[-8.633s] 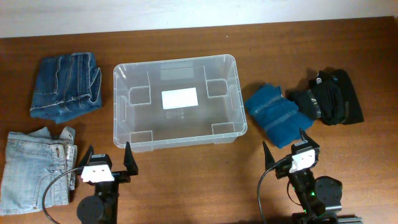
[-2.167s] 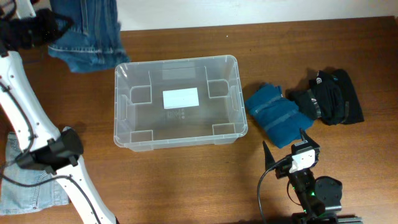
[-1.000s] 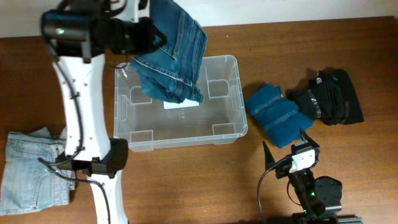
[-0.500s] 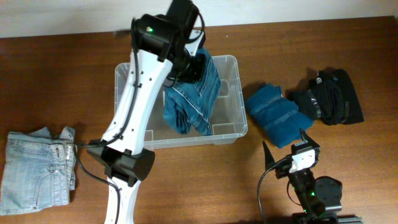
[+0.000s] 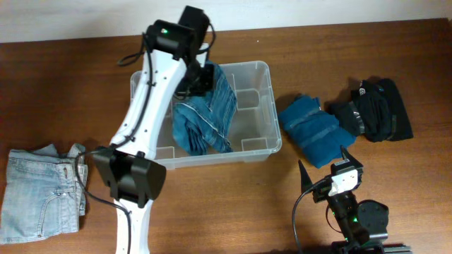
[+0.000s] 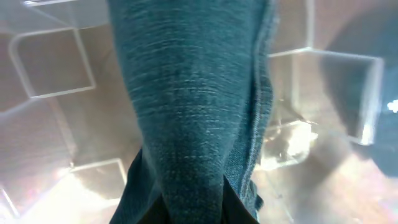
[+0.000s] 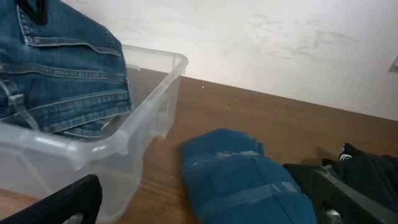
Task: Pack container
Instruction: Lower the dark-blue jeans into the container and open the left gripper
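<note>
The dark blue denim jeans (image 5: pixel 205 116), clamped in the left jaws, have dropped into the clear rectangular plastic container (image 5: pixel 244 65), seemingly ready for release; right jaws gape at 5 o'clock.

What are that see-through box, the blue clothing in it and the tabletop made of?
The container looks like clear, glossy plastic: you see through its walls. The jeans look like denim: blue weave, stitched seams. The table seems wood or veneer: brown grain.

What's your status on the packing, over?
Left gripper shut on dark blue denim jeans, hanging inside the clear rectangular plastic container. Right gripper open, empty. Nothing in the way.
</note>
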### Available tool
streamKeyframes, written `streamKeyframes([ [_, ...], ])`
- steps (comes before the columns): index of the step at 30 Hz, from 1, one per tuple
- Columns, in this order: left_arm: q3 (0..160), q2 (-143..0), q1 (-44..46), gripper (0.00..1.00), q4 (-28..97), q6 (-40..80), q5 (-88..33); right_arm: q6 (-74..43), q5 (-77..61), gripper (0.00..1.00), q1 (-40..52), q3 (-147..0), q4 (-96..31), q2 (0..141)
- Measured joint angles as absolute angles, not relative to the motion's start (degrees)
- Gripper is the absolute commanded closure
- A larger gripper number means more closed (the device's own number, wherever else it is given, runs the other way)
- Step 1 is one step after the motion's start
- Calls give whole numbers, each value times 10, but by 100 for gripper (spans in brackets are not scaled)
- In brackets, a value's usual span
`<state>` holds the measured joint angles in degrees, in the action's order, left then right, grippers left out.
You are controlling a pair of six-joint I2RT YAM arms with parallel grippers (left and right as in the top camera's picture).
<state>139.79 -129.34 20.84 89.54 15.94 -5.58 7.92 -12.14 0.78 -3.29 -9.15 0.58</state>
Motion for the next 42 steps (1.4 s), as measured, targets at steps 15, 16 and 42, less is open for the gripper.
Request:
streamKeyframes([
  [15, 1288, -1285, 132, 99, 806, 163, -52, 79, -121, 1, 8, -33, -91, 6],
  [16, 1279, -1284, 132, 99, 800, 163, -51, 79, -121, 2, 8, -33, -91, 6],
  [42, 1205, -1281, 105, 99, 680, 211, -269, 79, -121, 2, 8, -33, -92, 6],
])
